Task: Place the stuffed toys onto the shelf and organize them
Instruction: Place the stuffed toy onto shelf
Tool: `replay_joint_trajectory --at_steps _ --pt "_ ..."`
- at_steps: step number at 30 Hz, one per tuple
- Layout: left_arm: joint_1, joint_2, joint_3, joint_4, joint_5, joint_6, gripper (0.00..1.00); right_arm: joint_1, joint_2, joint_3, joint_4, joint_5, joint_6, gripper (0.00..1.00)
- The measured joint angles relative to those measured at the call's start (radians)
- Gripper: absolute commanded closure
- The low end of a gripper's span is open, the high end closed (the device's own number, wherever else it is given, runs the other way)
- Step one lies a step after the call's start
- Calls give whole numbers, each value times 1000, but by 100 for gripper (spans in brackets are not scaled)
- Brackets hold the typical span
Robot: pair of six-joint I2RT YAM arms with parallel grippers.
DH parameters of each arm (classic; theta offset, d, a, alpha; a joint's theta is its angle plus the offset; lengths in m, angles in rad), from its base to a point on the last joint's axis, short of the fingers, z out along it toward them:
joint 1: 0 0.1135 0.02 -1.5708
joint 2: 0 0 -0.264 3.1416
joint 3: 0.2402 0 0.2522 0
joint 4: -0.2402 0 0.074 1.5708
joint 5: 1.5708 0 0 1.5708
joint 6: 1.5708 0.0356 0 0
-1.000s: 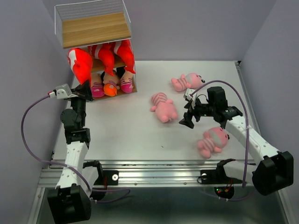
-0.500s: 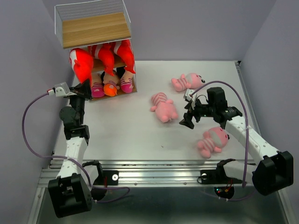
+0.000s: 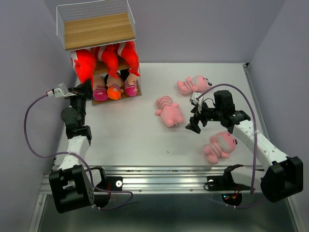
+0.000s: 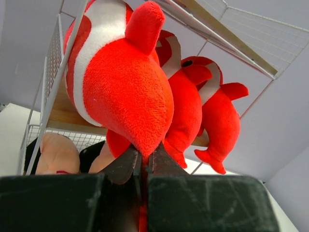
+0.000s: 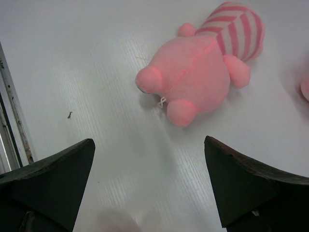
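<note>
Red plush shark (image 4: 128,92), fuzzy, rounded, tip pinched between left fingers (image 4: 121,168)

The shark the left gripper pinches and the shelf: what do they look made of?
Shark: plush fabric, matte; short fuzzy pile shows on its red body. Shelf: boards look like light wood, grain lines visible, possibly laminate; thin white wire frame, probably coated metal.
</note>
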Motion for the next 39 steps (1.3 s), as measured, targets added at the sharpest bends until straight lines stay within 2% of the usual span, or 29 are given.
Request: replay_joint_trajectory --at_steps 16,39 --pt "6 120 22 174 -47 -138 100 0 0 0 0 2 -3 0" --pt "5 270 134 237 -80 -220 100 0 3 -1 0 8 -8 0"
